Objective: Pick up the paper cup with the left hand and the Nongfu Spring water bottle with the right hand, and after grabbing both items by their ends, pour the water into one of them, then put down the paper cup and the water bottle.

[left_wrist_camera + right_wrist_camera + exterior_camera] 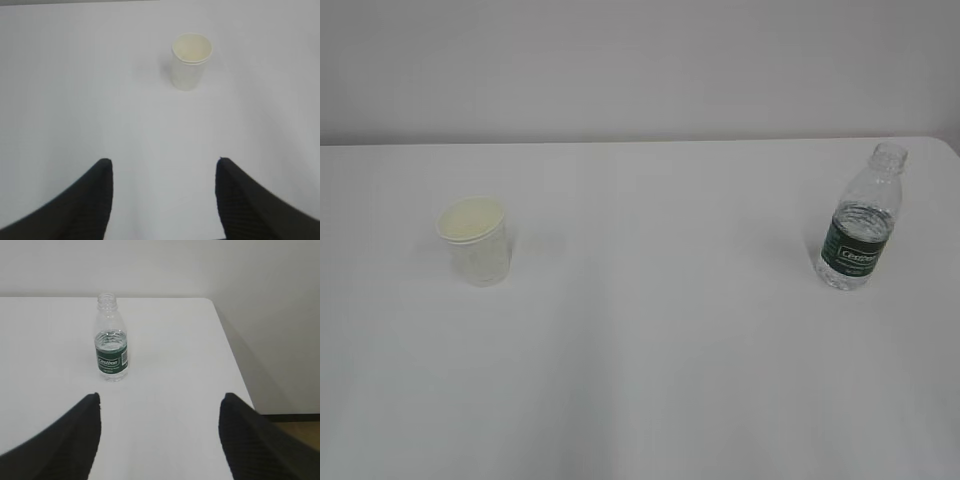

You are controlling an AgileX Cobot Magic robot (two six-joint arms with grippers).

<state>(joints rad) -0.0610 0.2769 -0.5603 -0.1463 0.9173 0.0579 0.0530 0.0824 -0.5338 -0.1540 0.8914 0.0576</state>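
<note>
- Paper cup: white, tapered, rolled rim, cream inside; upright, left-centre of ext. view on smooth white bench. Contents unclear.
- Water bottle: clear ribbed plastic, no cap, dark green label; upright, right edge; water reaches about label height.
- Left pincer: black ribbed fingers spread wide, holding nothing, cup well ahead.
- Right pincer: wide apart, empty, bottle ahead at upper left.

Item count: 1 paper cup, 1 C'estbon water bottle, 1 table, 2 grippers: left hand, right hand.
</note>
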